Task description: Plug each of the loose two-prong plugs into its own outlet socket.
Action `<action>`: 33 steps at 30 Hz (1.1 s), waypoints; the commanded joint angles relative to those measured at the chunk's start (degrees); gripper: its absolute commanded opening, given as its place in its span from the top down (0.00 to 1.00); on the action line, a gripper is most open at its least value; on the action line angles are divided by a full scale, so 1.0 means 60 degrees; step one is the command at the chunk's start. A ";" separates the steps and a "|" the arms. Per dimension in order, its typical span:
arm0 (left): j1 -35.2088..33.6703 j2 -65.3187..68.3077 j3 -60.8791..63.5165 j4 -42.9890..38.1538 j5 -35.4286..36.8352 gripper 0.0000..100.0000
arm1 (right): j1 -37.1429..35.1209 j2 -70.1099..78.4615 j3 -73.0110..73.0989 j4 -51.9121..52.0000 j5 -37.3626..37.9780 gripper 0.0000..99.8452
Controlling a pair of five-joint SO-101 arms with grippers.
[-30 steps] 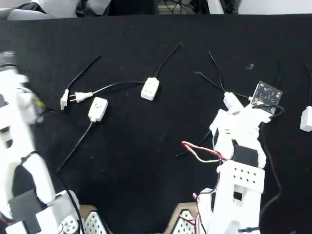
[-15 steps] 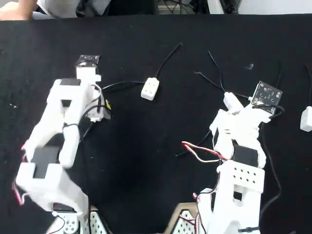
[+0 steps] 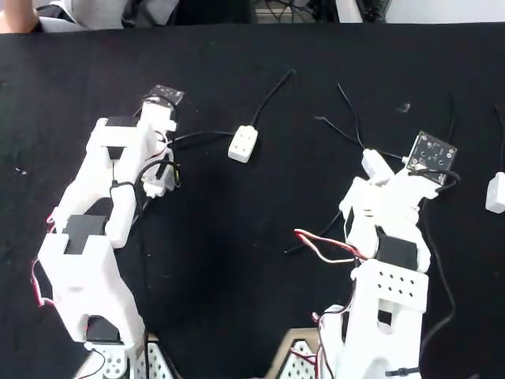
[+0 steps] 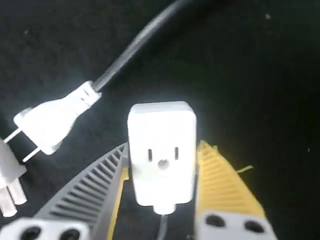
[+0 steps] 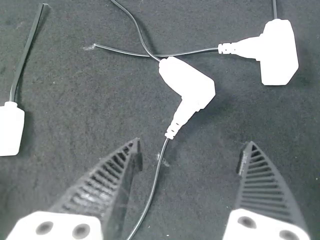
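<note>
A white outlet socket lies face up between the fingers of my left gripper, which is open with a finger close on each side. Just beside the socket lies a loose two-prong plug on a black cord, and a second plug sits past it. From above, the left arm covers this socket. My right gripper is open over an angled white plug, not touching it. Another socket lies mid-table.
Thin black cords cross the black cloth ahead of the right arm. A white plug body lies beyond the angled plug. A white block sits at the right edge. A small black board rides on the right arm.
The left arm has swung in from the table's left edge and come down over the socket near the loose plug. The right arm has not moved.
</note>
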 commanded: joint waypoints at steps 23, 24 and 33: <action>0.3582 -0.4410 0.3509 0.3868 -0.3385 0.97 | 0.0147 -0.0286 -0.0051 -0.0088 -0.0029 0.70; 0.3597 -0.4410 0.3670 0.3429 -0.2857 0.97 | 0.0147 -0.0286 -0.0051 -0.0088 -0.0029 0.70; 0.3289 -0.4469 0.3744 0.3136 -0.2711 0.76 | 0.0147 -0.0286 -0.0051 -0.0088 -0.0029 0.70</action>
